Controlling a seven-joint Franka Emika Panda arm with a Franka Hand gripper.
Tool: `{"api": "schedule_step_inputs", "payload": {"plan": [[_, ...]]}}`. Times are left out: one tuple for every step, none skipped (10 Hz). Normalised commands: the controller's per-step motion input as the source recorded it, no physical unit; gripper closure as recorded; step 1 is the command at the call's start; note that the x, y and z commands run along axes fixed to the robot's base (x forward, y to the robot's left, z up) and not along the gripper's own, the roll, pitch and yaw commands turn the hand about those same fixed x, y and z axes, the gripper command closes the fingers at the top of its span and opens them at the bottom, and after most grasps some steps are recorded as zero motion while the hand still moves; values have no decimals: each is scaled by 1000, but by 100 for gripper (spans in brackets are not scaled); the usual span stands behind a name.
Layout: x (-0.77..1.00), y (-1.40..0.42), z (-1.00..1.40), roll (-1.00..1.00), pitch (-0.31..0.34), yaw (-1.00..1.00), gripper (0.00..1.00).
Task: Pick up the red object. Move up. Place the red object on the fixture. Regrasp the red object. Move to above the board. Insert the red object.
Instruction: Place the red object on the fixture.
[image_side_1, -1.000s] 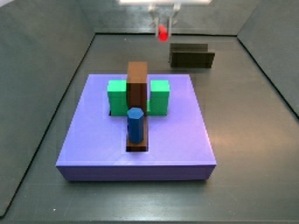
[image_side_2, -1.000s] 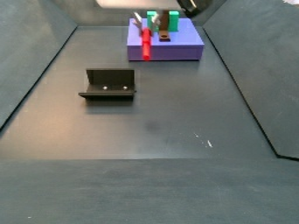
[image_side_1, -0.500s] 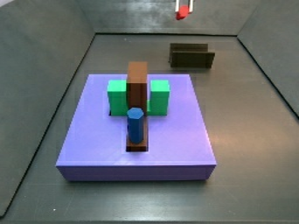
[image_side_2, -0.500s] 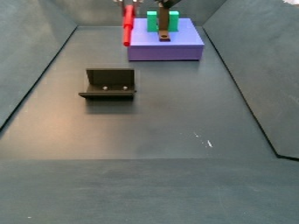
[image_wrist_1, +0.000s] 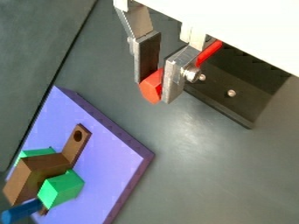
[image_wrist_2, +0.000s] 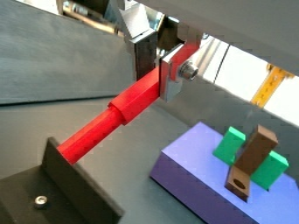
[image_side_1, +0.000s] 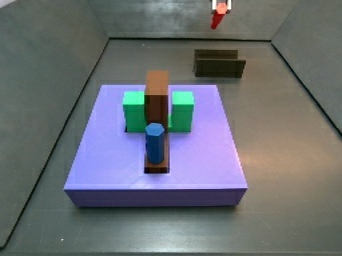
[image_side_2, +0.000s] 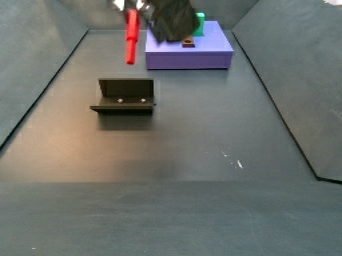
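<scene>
Compared with half a second ago, the red peg (image_side_1: 219, 14) is seen further to the right at the top edge of a side view, now above the fixture (image_side_1: 219, 64); in a side view it has shifted left, away from the purple board (image_side_2: 189, 52) and nearer above the fixture (image_side_2: 124, 97). The peg is carried high, well clear of the floor (image_side_2: 201, 130). The gripper (image_wrist_1: 162, 77) is closed on the peg, its jaws narrow, with one end of the peg (image_wrist_1: 152, 87) clamped between the flat silver fingers (image_wrist_1: 176, 74). In a wrist view the peg (image_wrist_2: 117, 118) is seen running out lengthwise from the gripper (image_wrist_2: 162, 61) toward the fixture (image_wrist_2: 59, 188). The green block (image_side_1: 138, 110), brown bar (image_side_1: 158, 92) and blue cylinder (image_side_1: 155, 143) stand on the board (image_side_1: 201, 150).
</scene>
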Motion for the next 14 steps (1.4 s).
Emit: {"api": "schedule_step_inputs", "payload": {"plan": [[531, 529, -257, -874, 0, -17, 100], [400, 363, -466, -486, 0, -54, 100], [254, 131, -654, -77, -51, -86, 100], [217, 0, -720, 77, -37, -74, 100], [283, -40, -531, 363, 0, -26, 100], [257, -43, -426, 463, 60, -14, 100], [166, -43, -369, 431, 23, 0, 100], [94, -74, -343, 377, 0, 0, 100], [0, -49, -194, 106, 0, 0, 100], [0, -6, -194, 0, 0, 0, 100], [0, 0, -169, -9, 0, 0, 100], [0, 0, -120, -57, 0, 0, 100], [0, 0, -114, -303, 29, 0, 100], [0, 0, -120, -363, 6, 0, 100]]}}
